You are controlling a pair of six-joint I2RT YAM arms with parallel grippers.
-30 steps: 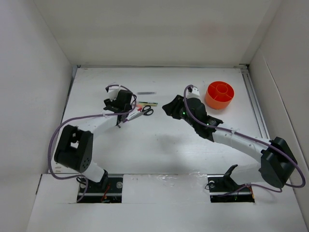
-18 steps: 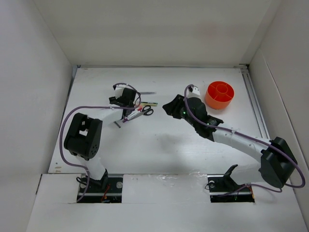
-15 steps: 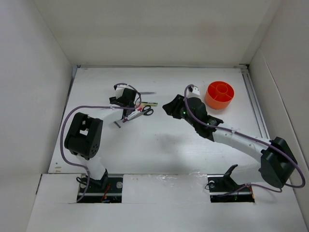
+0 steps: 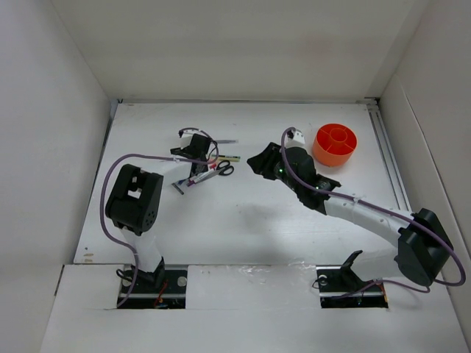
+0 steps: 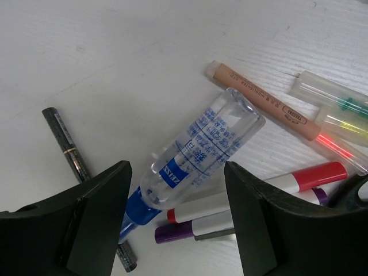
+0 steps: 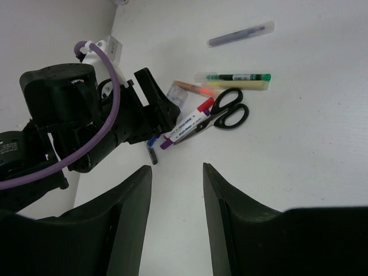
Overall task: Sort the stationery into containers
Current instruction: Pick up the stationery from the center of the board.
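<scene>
Left gripper (image 5: 175, 171): we see its jaws apart and empty, poised over a clear bottle (image 5: 214, 141).
Right gripper (image 6: 176, 168): we see it open, holding nothing.
Pens (image 5: 259, 192), scissors (image 6: 217, 118): on the table, beside the bottle.
Organiser (image 4: 335, 144): well apart, far right.

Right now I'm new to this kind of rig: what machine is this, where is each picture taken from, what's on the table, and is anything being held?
This is a pair of robot arms, the left arm and the right arm, bolted at the table's near edge. Each ends in a two-finger gripper. One picture looks down from above; the other two come from cameras on the wrists. On the table lie scissors, a clear bottle with a blue cap, capped pens, a thin dark stick and, off to the right, an orange organiser. The left gripper hangs open with a finger either side of the bottle, not gripping it. The right gripper is open too. Nothing is held.
</scene>
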